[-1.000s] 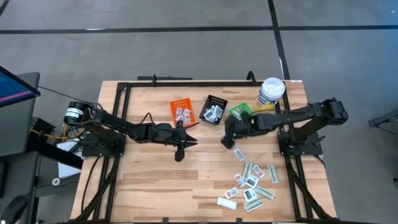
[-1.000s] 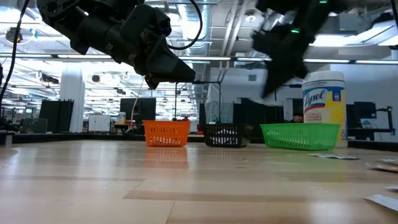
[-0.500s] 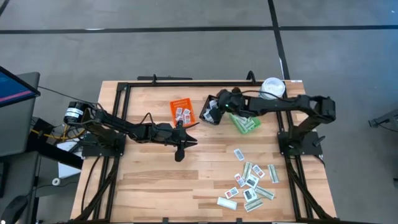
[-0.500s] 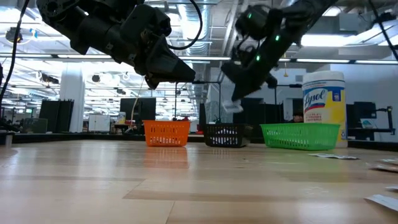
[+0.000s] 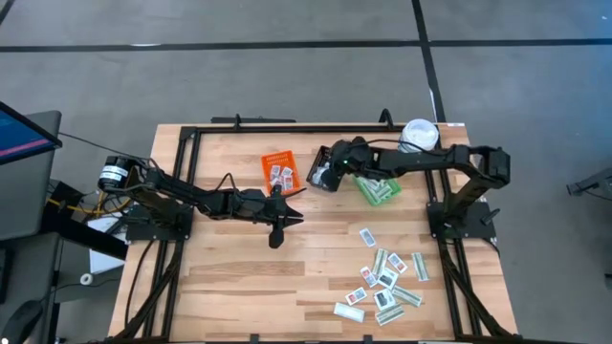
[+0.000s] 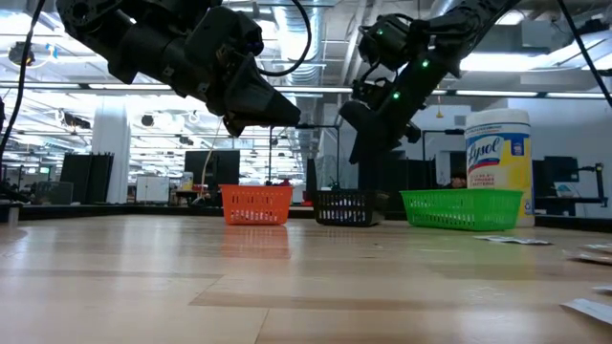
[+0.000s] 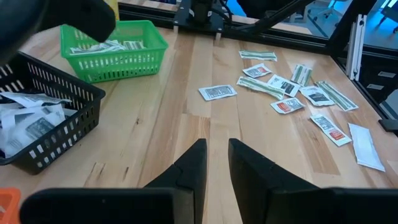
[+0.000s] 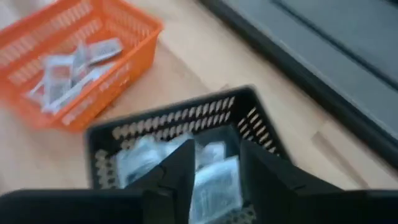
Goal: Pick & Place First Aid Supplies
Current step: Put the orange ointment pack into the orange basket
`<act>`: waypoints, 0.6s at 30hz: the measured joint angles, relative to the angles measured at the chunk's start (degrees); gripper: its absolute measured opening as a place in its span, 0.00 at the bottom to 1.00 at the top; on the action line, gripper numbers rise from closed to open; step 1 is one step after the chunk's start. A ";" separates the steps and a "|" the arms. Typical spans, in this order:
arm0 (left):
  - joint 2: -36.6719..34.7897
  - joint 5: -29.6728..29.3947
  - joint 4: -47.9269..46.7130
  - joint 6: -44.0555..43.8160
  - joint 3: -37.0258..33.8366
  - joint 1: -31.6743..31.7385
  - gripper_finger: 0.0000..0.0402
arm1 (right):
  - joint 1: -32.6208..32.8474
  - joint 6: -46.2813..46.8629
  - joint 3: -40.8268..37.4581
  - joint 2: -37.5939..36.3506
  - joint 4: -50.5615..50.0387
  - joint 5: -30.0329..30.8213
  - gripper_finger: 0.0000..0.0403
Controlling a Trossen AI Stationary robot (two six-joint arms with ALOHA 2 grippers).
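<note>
My right gripper [image 5: 326, 175] is open over the black bin [image 8: 180, 121], its fingers slanting down. White packets [image 8: 214, 183] lie in that bin below the gap between its fingers, and none shows in its fingers. More first aid supplies lie scattered flat on the table at the near right [image 5: 387, 282], one of them apart [image 5: 367, 236]. My left gripper [image 5: 298, 206] waits over the table's middle, pointing right. Its fingers [image 7: 217, 163] stand a narrow gap apart with nothing between them.
An orange bin [image 5: 280, 172] with packets stands left of the black bin, and a green bin [image 5: 378, 188] with pale strips stands right of it. A white-lidded canister [image 5: 418, 134] stands at the far right. A black frame rims the table.
My right gripper has swung from the table's right middle, near the lone packet, toward the far left, and is still moving above the black bin. A white packet hung from its fingertips on the way. In the low view that packet no longer shows there.
</note>
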 joint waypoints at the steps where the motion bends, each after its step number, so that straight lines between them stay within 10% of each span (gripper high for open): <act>1: 0.00 0.00 0.00 0.00 0.00 -0.01 0.17 | 0.34 -0.04 -0.08 -0.54 -0.98 -0.95 0.31; 11: 0.00 0.00 0.00 0.00 0.00 0.01 0.17 | 15.56 -2.39 -0.02 -3.95 -8.75 -8.64 0.40; 18: 0.00 -0.01 0.00 0.00 0.00 0.01 0.17 | 27.52 16.65 -0.03 -3.93 -20.71 -8.81 0.43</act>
